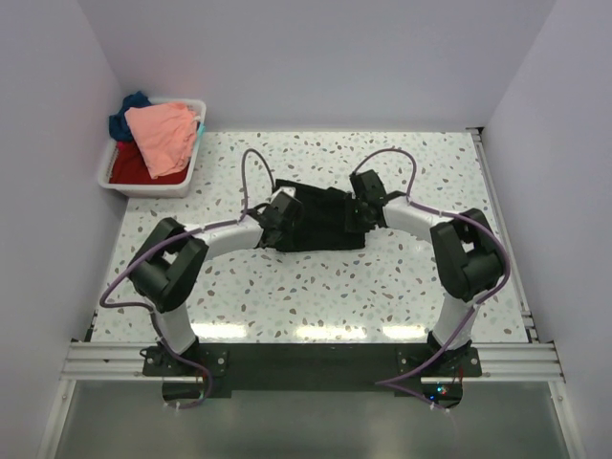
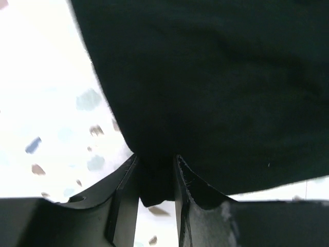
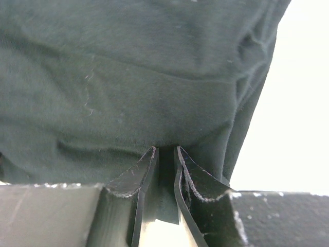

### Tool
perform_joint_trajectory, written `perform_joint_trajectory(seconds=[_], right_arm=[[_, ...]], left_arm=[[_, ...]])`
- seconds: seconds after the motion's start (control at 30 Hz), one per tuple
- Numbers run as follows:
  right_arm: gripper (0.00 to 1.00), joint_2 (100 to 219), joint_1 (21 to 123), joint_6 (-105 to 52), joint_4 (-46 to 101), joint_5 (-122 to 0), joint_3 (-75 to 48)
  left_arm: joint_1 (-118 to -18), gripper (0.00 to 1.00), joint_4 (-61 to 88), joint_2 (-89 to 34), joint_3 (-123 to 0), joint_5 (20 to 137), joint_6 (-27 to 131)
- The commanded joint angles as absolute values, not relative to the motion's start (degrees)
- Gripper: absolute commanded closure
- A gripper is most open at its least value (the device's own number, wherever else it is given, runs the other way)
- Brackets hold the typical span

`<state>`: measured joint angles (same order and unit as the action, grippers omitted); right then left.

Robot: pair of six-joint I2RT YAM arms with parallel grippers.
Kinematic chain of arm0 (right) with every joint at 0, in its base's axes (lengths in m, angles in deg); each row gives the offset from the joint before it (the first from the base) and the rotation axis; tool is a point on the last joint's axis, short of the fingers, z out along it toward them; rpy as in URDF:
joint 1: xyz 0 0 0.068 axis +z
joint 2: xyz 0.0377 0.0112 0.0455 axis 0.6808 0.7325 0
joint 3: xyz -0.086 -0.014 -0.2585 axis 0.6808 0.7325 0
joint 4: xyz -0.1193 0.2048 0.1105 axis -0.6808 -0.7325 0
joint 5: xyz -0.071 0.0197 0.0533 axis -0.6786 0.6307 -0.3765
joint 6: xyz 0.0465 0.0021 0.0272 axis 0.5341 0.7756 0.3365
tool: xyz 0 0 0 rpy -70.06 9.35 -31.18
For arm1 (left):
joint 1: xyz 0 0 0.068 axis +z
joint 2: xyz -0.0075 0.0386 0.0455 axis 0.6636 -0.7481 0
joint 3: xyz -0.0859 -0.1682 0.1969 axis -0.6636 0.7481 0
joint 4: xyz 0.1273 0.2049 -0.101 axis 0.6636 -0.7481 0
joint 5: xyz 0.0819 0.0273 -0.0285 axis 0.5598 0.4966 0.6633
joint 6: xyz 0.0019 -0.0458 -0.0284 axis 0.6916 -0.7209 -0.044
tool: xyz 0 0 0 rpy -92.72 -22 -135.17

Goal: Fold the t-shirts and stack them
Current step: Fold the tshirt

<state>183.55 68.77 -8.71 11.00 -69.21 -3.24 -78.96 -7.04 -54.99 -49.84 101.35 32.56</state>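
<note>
A black t-shirt (image 1: 323, 228) lies partly folded in the middle of the table. My left gripper (image 1: 285, 212) is at its left edge, and in the left wrist view a corner of the black cloth (image 2: 205, 77) shows in the gap of that gripper (image 2: 156, 160). My right gripper (image 1: 363, 206) is at the shirt's right end. In the right wrist view its fingers (image 3: 165, 152) pinch the dark cloth (image 3: 128, 77) in a narrow gap. A salmon-pink t-shirt (image 1: 163, 134), a red one (image 1: 129, 164) and a dark blue one (image 1: 129, 107) are heaped in the bin.
The white plastic bin (image 1: 108, 177) stands at the table's back left corner, against the left wall. White walls close in the speckled table (image 1: 316, 296) on three sides. Purple cables loop above both arms.
</note>
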Motion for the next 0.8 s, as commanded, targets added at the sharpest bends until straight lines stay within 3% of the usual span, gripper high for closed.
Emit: perform_joint_trajectory(seconds=[0.0, 0.1, 0.27, 0.37, 0.6, 0.77], right_arm=[[0.77, 186.6, 68.39, -11.45, -1.03, -74.59, -2.29], [0.78, 186.07, 68.31, -11.71, -1.91, -74.85, -3.79], [0.77, 180.37, 68.31, -12.06, -3.4, -76.08, -6.51], [0.75, 176.06, 68.31, -11.98, -4.9, -77.75, -9.66], [0.7, 177.8, 68.31, -12.33, -6.31, -79.77, -17.58], [0.7, 182.46, 68.22, -11.89, -4.9, -78.45, -21.01]], left_arm=[[-81.91, 0.67, -22.39, -54.96, -45.38, 100.34, 31.9], [-82.0, 0.65, -23.45, -52.5, -44.86, 101.47, 30.32], [-82.0, 0.47, -26.0, -48.55, -49.94, 106.66, 28.12], [-81.91, 0.43, -28.11, -47.49, -56.0, 111.14, 27.77], [-78.84, 0.39, -25.05, -51.08, -67.61, 109.41, 29.35], [-75.41, 0.39, -17.85, -55.39, -68.06, 103.08, 28.83]])
